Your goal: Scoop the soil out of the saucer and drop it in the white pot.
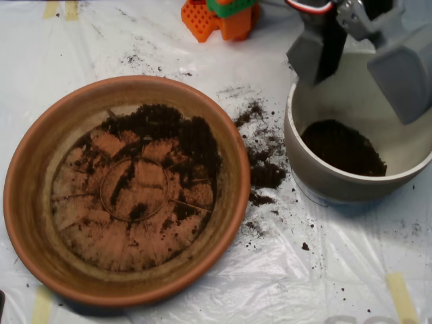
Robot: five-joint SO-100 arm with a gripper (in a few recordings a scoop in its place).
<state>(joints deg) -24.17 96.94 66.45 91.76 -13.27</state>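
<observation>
Over the white pot (337, 177) at upper right of the overhead view, hanging, the grey scoop (361, 64), its two shells spread wide apart, one shell at the pot's back-left rim, the other over its right side, nothing held between them. Down inside the pot, a dark heap of soil (343, 147) lying on the pale floor, off toward the front. Left of that, filling most of the frame, the terracotta saucer (27, 202), close beside the pot but not touching it. Inside the saucer, more soil (169, 128) banked along the back and right of the floor, thinning to streaks and crumbs across the radial marks toward the centre; front and left of the floor mostly bare. Between saucer and pot, spilled crumbs (264, 169) scattered over the white plastic sheet (283, 283) covering the table. Along the top edge, an orange and green block (219, 17), partly cut off.
</observation>
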